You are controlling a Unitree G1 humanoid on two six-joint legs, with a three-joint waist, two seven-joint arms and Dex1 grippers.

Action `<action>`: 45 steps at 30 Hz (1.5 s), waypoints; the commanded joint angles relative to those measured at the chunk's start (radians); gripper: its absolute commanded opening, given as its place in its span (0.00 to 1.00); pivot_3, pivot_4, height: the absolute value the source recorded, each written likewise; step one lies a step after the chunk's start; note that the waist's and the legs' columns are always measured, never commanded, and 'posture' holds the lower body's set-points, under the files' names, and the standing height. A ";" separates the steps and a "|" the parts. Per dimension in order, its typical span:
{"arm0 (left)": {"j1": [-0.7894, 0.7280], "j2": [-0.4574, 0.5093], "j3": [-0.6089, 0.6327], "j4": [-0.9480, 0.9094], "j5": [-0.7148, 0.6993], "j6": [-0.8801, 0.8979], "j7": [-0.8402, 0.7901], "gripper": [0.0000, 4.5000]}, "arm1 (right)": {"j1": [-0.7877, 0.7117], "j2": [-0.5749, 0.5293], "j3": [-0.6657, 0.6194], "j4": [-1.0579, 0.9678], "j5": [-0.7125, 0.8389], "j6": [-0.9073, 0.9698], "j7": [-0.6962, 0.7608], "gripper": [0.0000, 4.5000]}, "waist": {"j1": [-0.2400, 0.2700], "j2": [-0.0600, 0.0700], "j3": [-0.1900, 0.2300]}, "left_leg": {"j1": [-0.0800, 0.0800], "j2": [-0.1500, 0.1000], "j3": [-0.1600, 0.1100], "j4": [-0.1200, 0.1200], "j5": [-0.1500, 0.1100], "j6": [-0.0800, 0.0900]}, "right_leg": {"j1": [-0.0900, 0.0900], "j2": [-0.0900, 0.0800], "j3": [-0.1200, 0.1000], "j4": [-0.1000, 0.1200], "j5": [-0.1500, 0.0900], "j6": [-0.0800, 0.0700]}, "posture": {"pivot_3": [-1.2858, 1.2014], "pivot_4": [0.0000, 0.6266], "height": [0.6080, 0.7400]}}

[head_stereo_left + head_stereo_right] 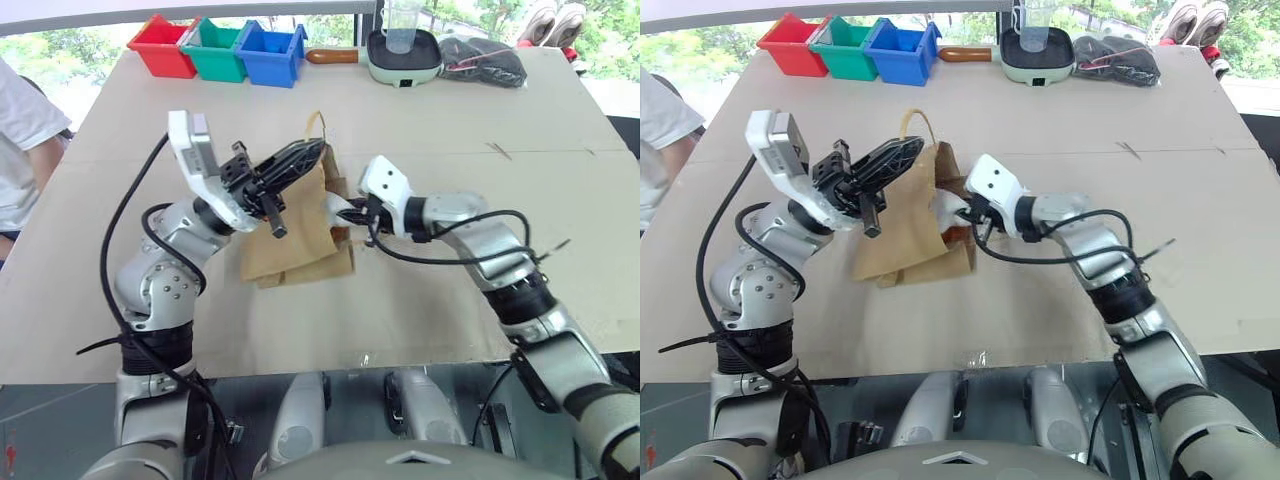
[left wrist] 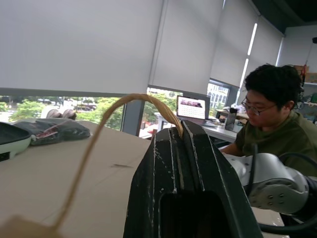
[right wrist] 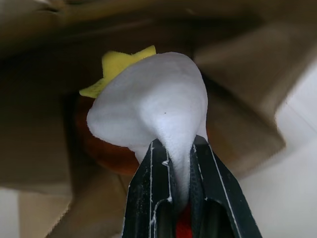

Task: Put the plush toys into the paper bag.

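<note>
At bag mouth | right gripper (image 3: 179,163) pinches white rocket toy (image 3: 153,99) | left gripper (image 2: 182,136) clamps paper bag (image 1: 295,235) handle (image 2: 124,106)

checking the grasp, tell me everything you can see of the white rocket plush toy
The white rocket plush toy looks soft and fuzzy, with a yellow star-shaped tail facing away and a bit of red showing low between the fingers. The right gripper is shut on it, bunching its fabric. It sits at the open mouth of the brown kraft paper bag, tail pointing inward, something orange-brown behind it.
</note>
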 commanded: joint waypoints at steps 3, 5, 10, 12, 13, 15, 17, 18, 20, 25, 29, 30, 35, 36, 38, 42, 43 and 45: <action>0.012 -0.008 0.002 -0.068 -0.014 -0.001 0.021 0.00 | -0.059 0.052 -0.027 0.081 0.018 -0.068 0.045 0.00 | 0.000 0.000 0.000 | 0.000 0.000 -0.001 -0.001 0.000 0.000 | 0.000 0.000 -0.001 0.000 0.000 0.000 | 0.52 0.24 1.00; 0.021 -0.010 0.001 -0.075 -0.013 -0.004 0.022 0.00 | -0.062 0.068 -0.017 0.107 0.001 -0.063 0.042 0.00 | -0.002 0.000 0.000 | 0.000 0.000 -0.001 -0.001 0.000 0.000 | 0.000 0.000 -0.001 0.000 0.000 0.000 | 0.52 0.24 1.00; 0.024 -0.001 0.023 -0.068 0.001 -0.017 0.040 0.00 | 0.031 -0.001 -0.024 -0.092 0.141 0.000 0.251 0.00 | 0.001 0.000 0.000 | 0.000 0.000 -0.001 -0.001 0.000 0.000 | 0.000 0.000 -0.001 0.000 0.000 0.000 | 0.52 0.24 1.00; 0.027 0.004 0.024 -0.063 -0.001 -0.017 0.036 0.00 | 0.054 -0.033 -0.002 -0.108 0.125 0.004 0.275 0.00 | 0.000 0.000 0.000 | 0.000 0.000 -0.001 -0.001 0.000 0.000 | 0.000 0.000 -0.001 0.000 0.000 0.000 | 0.52 0.24 1.00; 0.028 0.005 0.021 -0.064 -0.002 -0.015 0.034 0.00 | 0.056 -0.036 0.002 -0.104 0.120 0.003 0.275 0.00 | -0.001 0.000 0.000 | 0.000 0.000 -0.001 -0.001 0.000 0.000 | 0.000 0.000 -0.001 0.000 0.000 0.000 | 0.52 0.24 1.00; 0.031 0.002 0.014 -0.072 -0.008 -0.010 0.036 0.00 | 0.054 -0.024 0.010 -0.097 0.115 0.003 0.266 0.00 | -0.003 0.000 0.000 | 0.000 0.000 -0.001 0.000 0.000 0.000 | 0.000 0.000 -0.001 0.001 0.000 0.000 | 0.52 0.24 1.00; 0.034 -0.003 0.008 -0.079 -0.014 -0.005 0.041 0.00 | 0.041 0.011 0.026 -0.057 0.088 -0.012 0.230 0.00 | -0.006 0.000 0.000 | 0.001 0.001 -0.001 0.000 0.000 0.000 | 0.000 0.001 -0.001 0.001 0.000 0.000 | 0.52 0.24 1.00; 0.040 -0.005 0.006 -0.085 -0.019 0.001 0.046 0.00 | 0.035 0.032 0.038 -0.025 0.058 -0.034 0.199 0.00 | -0.009 0.000 0.000 | 0.001 0.001 -0.001 -0.001 0.000 0.000 | 0.000 0.001 -0.001 0.001 0.000 0.000 | 0.52 0.24 1.00; 0.052 -0.012 -0.001 -0.098 -0.023 0.009 0.054 0.00 | 0.022 0.082 0.052 0.051 0.013 -0.078 0.145 0.00 | -0.010 0.000 0.000 | 0.002 0.001 -0.001 -0.001 0.000 0.000 | 0.000 0.002 0.000 0.001 0.000 0.000 | 0.52 0.24 1.00; 0.079 -0.026 -0.016 -0.115 -0.014 0.004 0.055 0.00 | 0.016 0.188 0.060 0.204 0.007 -0.187 0.170 0.07 | -0.007 0.000 0.000 | 0.001 0.001 -0.001 -0.001 0.000 0.000 | 0.000 0.002 0.000 0.001 0.000 0.000 | 0.52 0.24 1.00; 0.087 -0.026 -0.011 -0.111 -0.005 -0.010 0.054 0.00 | 0.039 0.180 0.036 0.222 0.020 -0.218 0.211 0.47 | -0.001 0.000 0.000 | 0.001 0.001 -0.001 -0.001 0.000 0.000 | 0.000 0.001 -0.001 0.001 0.000 0.000 | 0.52 0.24 1.00; 0.091 -0.022 -0.004 -0.111 -0.004 -0.014 0.052 0.00 | 0.051 0.169 0.027 0.201 0.018 -0.220 0.203 0.58 | -0.001 0.000 0.000 | 0.001 0.001 -0.001 -0.001 0.000 0.000 | 0.000 0.001 -0.001 0.001 0.000 0.000 | 0.52 0.24 1.00; 0.104 -0.004 0.031 -0.097 -0.009 -0.034 0.036 0.00 | 0.152 0.057 -0.063 -0.018 0.076 -0.078 0.179 0.80 | 0.002 0.000 0.000 | 0.001 0.000 -0.001 -0.001 0.000 0.000 | 0.000 0.000 -0.001 0.001 0.000 0.000 | 0.52 0.24 1.00; 0.106 -0.001 0.036 -0.095 -0.013 -0.037 0.032 0.00 | 0.177 0.029 -0.087 -0.076 0.093 -0.034 0.168 0.80 | 0.001 0.000 0.000 | 0.000 0.001 -0.001 -0.001 0.000 0.000 | 0.000 0.000 -0.001 0.001 0.000 0.000 | 0.52 0.24 1.00; 0.109 0.001 0.044 -0.094 -0.024 -0.039 0.022 0.00 | 0.218 -0.014 -0.120 -0.165 0.118 0.035 0.151 0.80 | 0.000 0.000 0.000 | 0.001 0.000 -0.001 -0.001 0.000 0.000 | 0.000 0.000 0.000 0.001 0.000 0.000 | 0.52 0.24 1.00; 0.099 -0.003 0.059 -0.085 -0.044 -0.046 0.001 0.00 | 0.312 -0.072 -0.207 -0.301 0.166 0.183 0.077 0.80 | -0.003 0.000 0.000 | 0.001 0.001 -0.001 -0.001 0.000 0.000 | 0.000 0.001 0.000 0.001 0.000 0.000 | 0.52 0.24 1.00; 0.087 -0.006 0.066 -0.081 -0.055 -0.048 -0.001 0.00 | 0.339 -0.082 -0.231 -0.334 0.186 0.216 0.063 0.80 | 0.000 0.000 0.000 | 0.001 0.001 -0.001 -0.001 0.000 0.000 | 0.000 0.001 0.000 0.001 0.000 0.000 | 0.52 0.24 1.00; 0.059 -0.006 0.080 -0.076 -0.083 -0.047 -0.006 0.00 | 0.367 -0.075 -0.284 -0.373 0.228 0.303 0.006 0.80 | 0.001 0.000 0.000 | 0.000 0.001 -0.001 -0.001 0.000 0.000 | 0.000 0.001 -0.001 0.000 0.000 0.000 | 0.52 0.24 1.00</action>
